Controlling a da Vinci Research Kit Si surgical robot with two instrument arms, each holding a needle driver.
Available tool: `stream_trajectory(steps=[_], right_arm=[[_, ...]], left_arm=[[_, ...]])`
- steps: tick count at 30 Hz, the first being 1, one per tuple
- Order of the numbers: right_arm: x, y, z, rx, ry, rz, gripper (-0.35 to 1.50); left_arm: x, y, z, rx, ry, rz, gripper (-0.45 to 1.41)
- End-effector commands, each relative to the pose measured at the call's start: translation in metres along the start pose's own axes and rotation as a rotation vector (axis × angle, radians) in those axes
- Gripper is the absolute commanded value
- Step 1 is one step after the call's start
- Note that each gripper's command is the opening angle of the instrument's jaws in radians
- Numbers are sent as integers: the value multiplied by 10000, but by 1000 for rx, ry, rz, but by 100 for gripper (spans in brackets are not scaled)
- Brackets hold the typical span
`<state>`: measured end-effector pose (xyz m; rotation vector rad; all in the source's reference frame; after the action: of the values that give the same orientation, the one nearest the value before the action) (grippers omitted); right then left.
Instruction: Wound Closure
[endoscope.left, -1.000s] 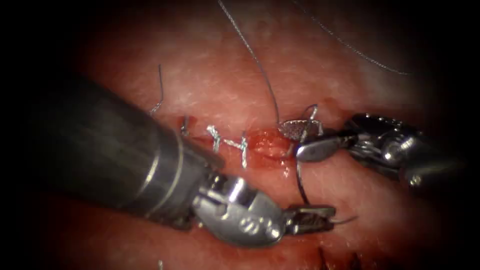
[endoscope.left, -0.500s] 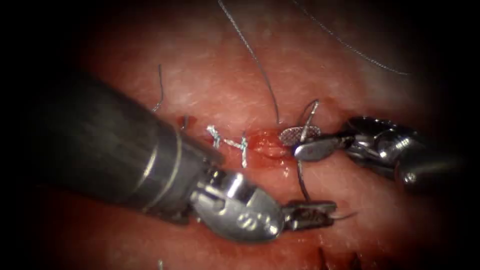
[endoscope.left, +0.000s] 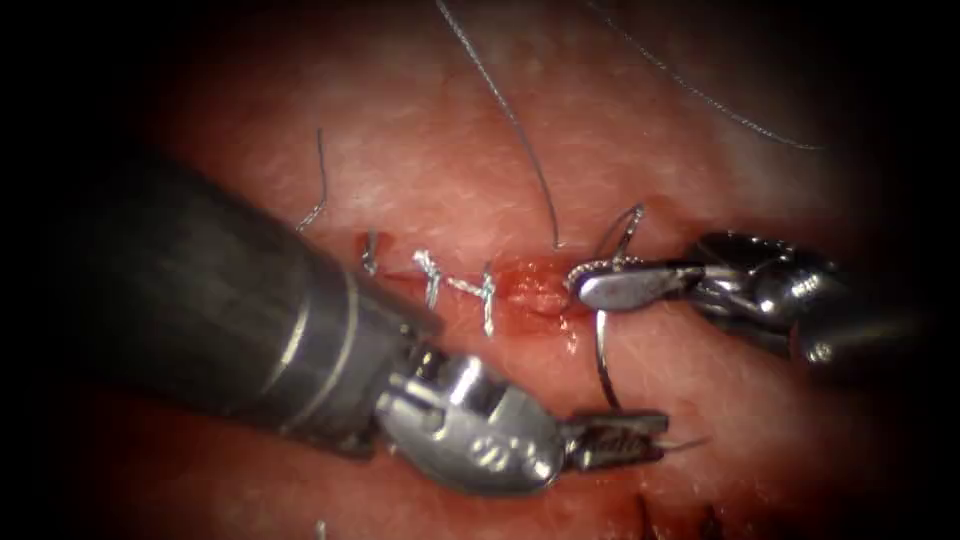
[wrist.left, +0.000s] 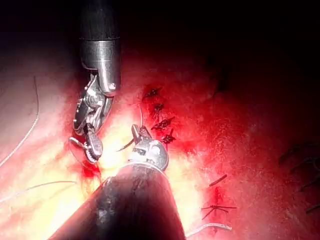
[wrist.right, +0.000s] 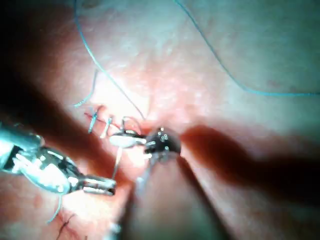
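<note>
Closing since 1 s ago, the right tool now clamps the needle at the cut, while the left tool grips it near its tip.

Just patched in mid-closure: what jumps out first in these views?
The curved needle stands out, arching over the tissue below the cut's right end: the left tool is shut on it near the pointed end, the right tool closed at its upper end by the cut. Left of there, finished stitches cross the cut, and a long thread runs upward.
</note>
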<state>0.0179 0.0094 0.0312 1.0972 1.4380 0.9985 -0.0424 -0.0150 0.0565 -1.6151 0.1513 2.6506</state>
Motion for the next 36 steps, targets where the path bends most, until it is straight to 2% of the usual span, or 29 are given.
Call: stream_trajectory(steps=[1,2,3,5,10,11,13,14,17,18,19,22,29,33,36], right_arm=[[-10,2,5,-11,7,-27,-35],[-8,1,5,-18,15,-38,-35],[-7,1,4,-31,16,-54,-35],[-2,-1,3,-96,-2,-117,-35],[12,-8,2,-252,-63,-320,-35],[15,-10,1,-287,-85,-374,-35],[18,-12,1,-325,-111,-427,-35],[19,-13,0,-338,-117,-448,-35],[23,-15,-2,-361,-121,-512,-35],[24,-16,-2,-369,-124,-533,-35],[26,-17,-3,-375,-126,-555,-35],[29,-18,-4,-401,-133,-620,-35],[32,-25,-4,-402,-132,-696,-35],[37,-35,-1,-395,-121,-746,-35],[36,-36,0,-395,-120,-757,-35]], left_arm=[[-2,8,5,-7,7,-51,27],[-1,6,5,-8,12,-130,73],[0,4,5,-9,14,-172,81],[1,0,3,-10,18,-276,93],[0,-4,-12,-58,54,-382,91],[-2,-5,-17,-65,58,-404,88],[-4,-7,-23,-81,52,-461,68],[-6,-7,-26,-92,44,-489,44],[-15,-11,-36,-139,-5,-567,-3],[-18,-13,-39,-149,-19,-594,-30],[-23,-15,-43,-154,-34,-590,-43],[-44,-25,-45,-115,-82,-577,-45],[-71,-46,-30,-98,-227,-566,-45],[-88,-45,-11,-96,-335,-518,-45],[-95,-45,-4,-92,-361,-503,-45]])
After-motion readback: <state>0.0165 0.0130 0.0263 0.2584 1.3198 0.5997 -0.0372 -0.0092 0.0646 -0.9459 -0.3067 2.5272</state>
